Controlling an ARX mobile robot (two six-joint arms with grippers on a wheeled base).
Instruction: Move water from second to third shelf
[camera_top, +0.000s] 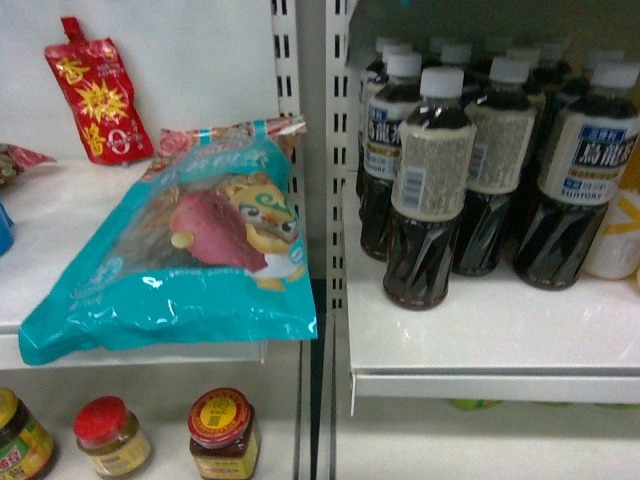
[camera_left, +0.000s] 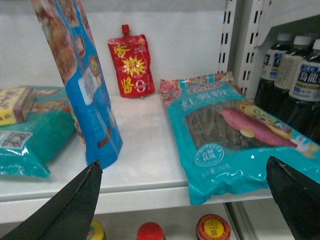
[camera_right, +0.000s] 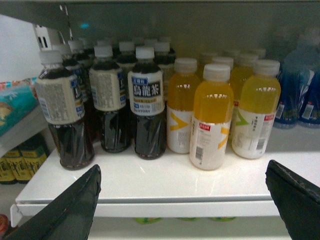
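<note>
water: not showing in any view | expecting full ribbed clear plastic bottle, heavy, slippery, gripping mid-body | left end effector (camera_left: 185, 200) and right end effector (camera_right: 182, 200) hanging released, empty, facing white shelf (camera_right: 150, 187)

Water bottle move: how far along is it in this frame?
Nothing looks done yet. The left gripper is open and empty, facing the snack shelf with the teal bag. The right gripper is open and empty before the dark tea bottles and yellow drink bottles. No green-labelled water shows in any view, so finding, grasping and moving it all remain.
</note>
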